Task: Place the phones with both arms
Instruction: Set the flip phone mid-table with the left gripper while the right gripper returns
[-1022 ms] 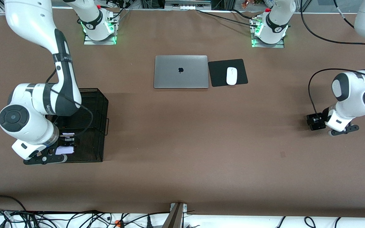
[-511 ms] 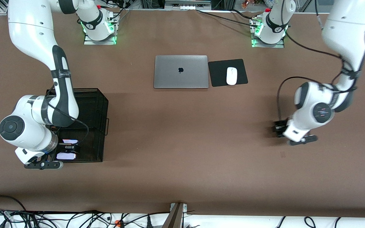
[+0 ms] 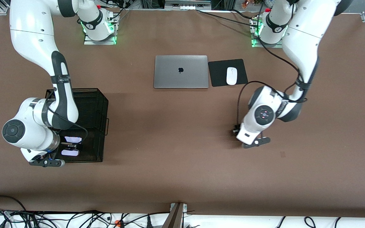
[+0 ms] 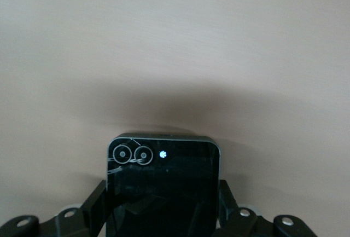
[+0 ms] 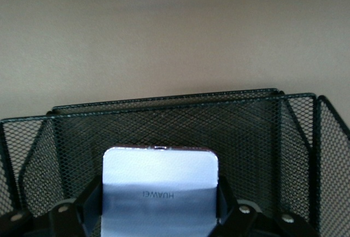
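Note:
My right gripper (image 3: 70, 146) hangs over the corner of the black mesh basket (image 3: 98, 104) nearest the front camera, at the right arm's end of the table. It is shut on a pale lavender-white phone (image 3: 73, 139). The right wrist view shows that phone (image 5: 160, 185) clamped by its side edges between the fingers (image 5: 94, 196), above the basket's mesh wall (image 5: 164, 119). My left gripper (image 3: 236, 130) is over bare table near the middle, mostly hidden under its wrist. In the left wrist view it is shut on a black phone (image 4: 164, 185) with twin lens rings.
A closed silver laptop (image 3: 181, 72) lies toward the arm bases. Beside it is a black mouse pad (image 3: 219, 79) with a white mouse (image 3: 231, 76) on it. Cables run along the table edge nearest the front camera.
The left arm has swept from its end of the table toward the middle, carrying the black phone. The right gripper has shifted slightly over the basket with the pale phone.

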